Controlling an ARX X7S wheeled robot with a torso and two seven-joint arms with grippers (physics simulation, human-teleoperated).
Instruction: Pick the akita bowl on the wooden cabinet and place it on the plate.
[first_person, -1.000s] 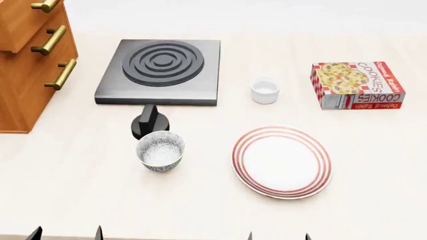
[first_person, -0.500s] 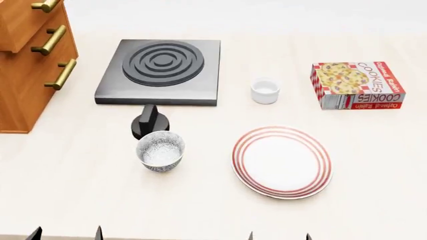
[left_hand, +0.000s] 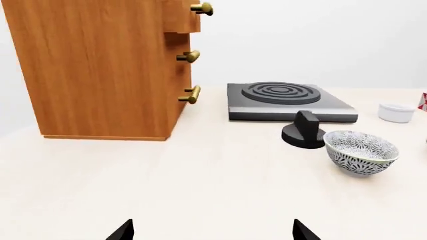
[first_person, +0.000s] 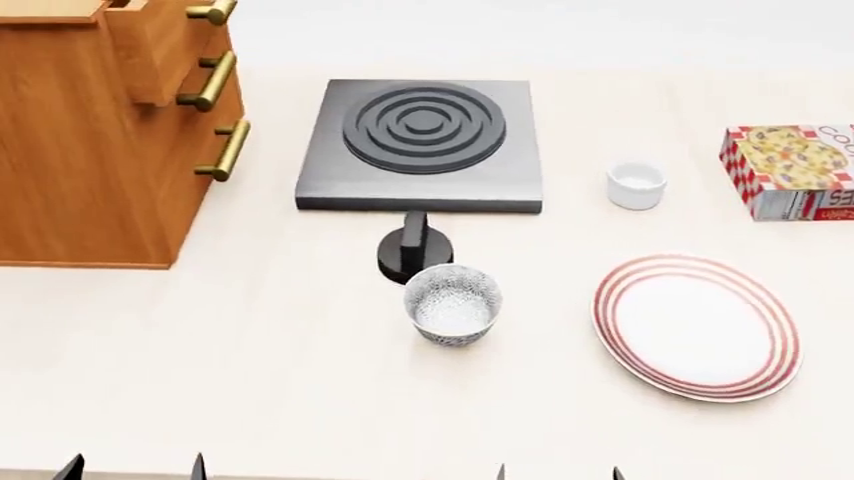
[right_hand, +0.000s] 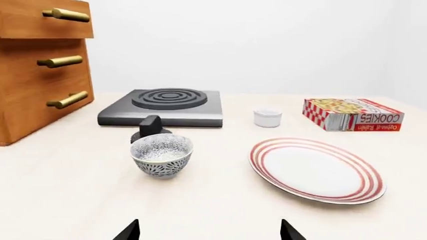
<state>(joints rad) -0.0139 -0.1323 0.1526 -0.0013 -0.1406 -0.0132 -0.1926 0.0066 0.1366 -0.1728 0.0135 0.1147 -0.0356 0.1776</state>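
1. The bowl (first_person: 453, 303) to pick is on the cabinet, out of view; another stands upright on the surface (first_person: 267, 380). That one sits just in front of a black knob (first_person: 414, 250), between the cabinet and the plate (first_person: 697, 326). It seems to be untouched, and the step in hand is the move left towards the cabinet.

2. Both pairs of fingers show only as dark tips at the bottom edge of each view: left (left_hand: 213, 231), right (right_hand: 208, 231). Each pair stands wide apart, holds nothing, and is well short of the bowl.

3. The better choice of arm is not yet clear, since the bowl to pick is out of view.

4. A sound grasp would bring one finger inside the rim and one outside, on the near side of the bowl.

5. The bowl is deep and narrow-footed, so a sideways nudge could tip or slide it. A straight descent before closing would be safer.

6. The plate is bare and apart from the white cup (first_person: 635, 185), the stove (first_person: 420, 140) and the cookie box (first_person: 794, 170), so the carry across looks clear.
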